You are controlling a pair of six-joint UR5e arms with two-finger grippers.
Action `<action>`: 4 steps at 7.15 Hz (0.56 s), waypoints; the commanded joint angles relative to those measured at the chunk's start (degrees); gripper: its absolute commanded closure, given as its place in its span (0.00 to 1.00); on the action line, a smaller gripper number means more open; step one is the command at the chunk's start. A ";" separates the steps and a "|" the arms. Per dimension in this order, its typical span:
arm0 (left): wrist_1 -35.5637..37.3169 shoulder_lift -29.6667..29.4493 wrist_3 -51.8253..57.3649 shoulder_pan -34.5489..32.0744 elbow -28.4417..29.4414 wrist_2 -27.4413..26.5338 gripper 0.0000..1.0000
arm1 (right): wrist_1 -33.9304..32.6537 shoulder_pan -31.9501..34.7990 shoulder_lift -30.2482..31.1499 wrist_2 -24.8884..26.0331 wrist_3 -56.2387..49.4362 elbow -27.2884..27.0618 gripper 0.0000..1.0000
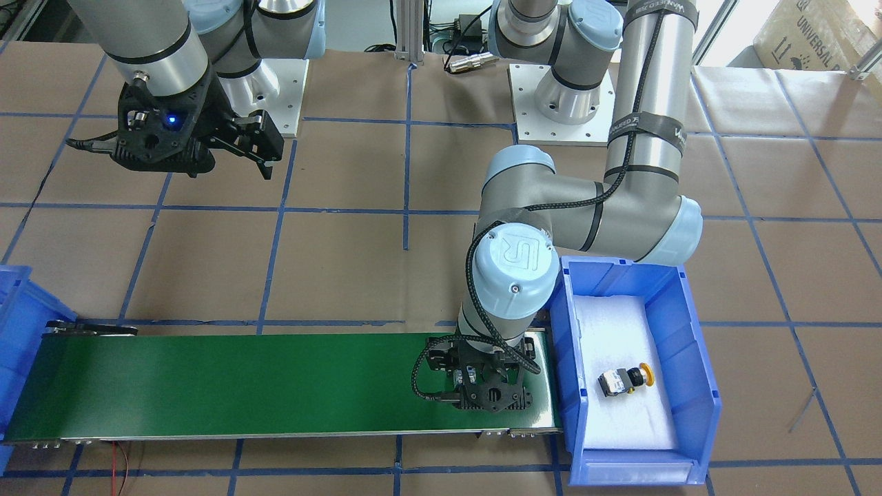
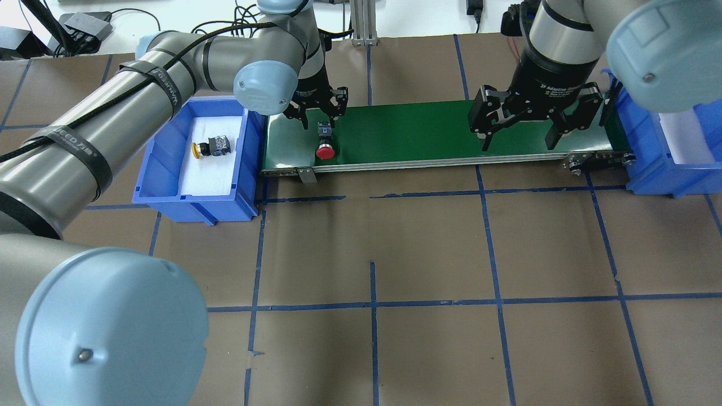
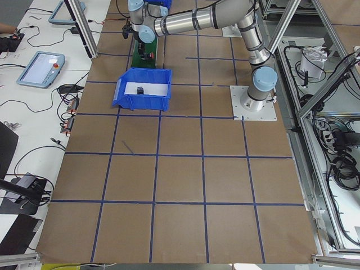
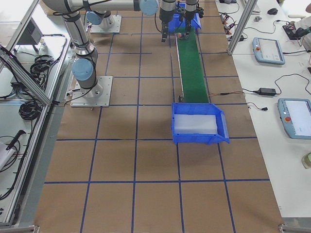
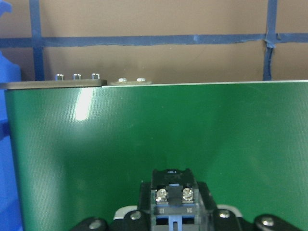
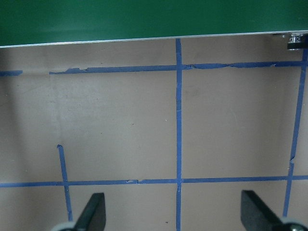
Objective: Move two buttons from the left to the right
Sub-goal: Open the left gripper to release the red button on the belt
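The right claw (image 2: 518, 141) hangs wide open above the brown surface (image 2: 428, 248), short of the green belt (image 2: 406, 132). The yellow button (image 2: 210, 146) lies in the left blue bin (image 2: 194, 197). On the belt, the left claw (image 2: 320, 120) releases the red button (image 2: 324, 151).
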State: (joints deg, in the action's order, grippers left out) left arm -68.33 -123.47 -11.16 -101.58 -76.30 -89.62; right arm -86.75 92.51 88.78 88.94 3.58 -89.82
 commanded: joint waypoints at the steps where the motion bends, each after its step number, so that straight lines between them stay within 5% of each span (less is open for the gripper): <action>1: -1.70 4.61 4.53 0.93 -1.13 -0.03 0.02 | 0.00 -0.05 0.07 0.00 -0.07 0.00 0.00; 4: -5.84 11.13 27.32 12.23 -3.23 0.06 0.01 | 0.00 -0.13 -0.01 0.00 -0.07 -0.35 0.00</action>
State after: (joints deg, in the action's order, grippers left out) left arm -73.14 -114.62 5.36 -94.58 -78.38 -89.64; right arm -86.75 92.43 88.82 88.95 3.51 -90.08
